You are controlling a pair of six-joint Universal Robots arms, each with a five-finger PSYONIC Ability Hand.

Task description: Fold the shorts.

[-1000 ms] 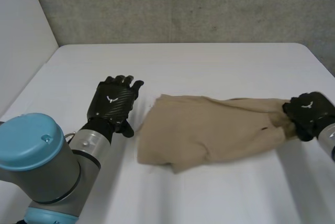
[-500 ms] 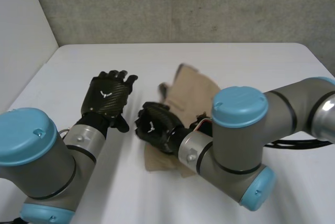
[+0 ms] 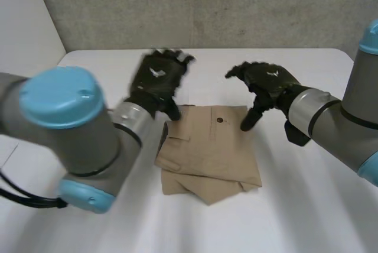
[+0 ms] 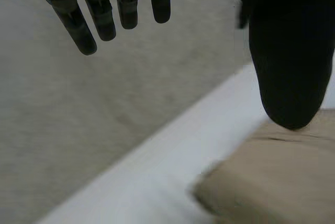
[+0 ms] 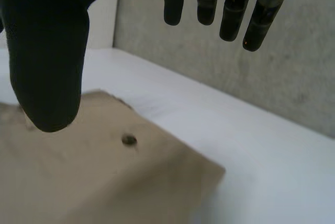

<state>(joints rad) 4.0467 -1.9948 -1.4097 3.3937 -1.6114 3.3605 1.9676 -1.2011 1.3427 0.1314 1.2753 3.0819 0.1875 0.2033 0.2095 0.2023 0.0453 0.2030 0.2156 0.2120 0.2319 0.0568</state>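
The tan shorts point(image 3: 208, 151) lie folded into a compact rectangle at the middle of the white table point(image 3: 307, 206), with a dark button point(image 3: 220, 120) near the far edge. My left hand point(image 3: 157, 77) hovers open above the fold's far left corner, its thumb over the cloth point(image 4: 272, 177). Over the far right corner my right hand point(image 3: 266, 83) is raised, open and holding nothing. In the right wrist view its thumb point(image 5: 47, 51) hangs above the shorts point(image 5: 94, 177) near the button point(image 5: 129, 140). Neither hand touches the cloth.
A grey concrete wall point(image 3: 207, 5) runs behind the table's far edge. Bare white tabletop surrounds the folded shorts on all sides.
My right hand carried one end of the spread shorts across to the left, folding them, then let go and rose to the far right. My left hand moved in toward the fold's far left corner.
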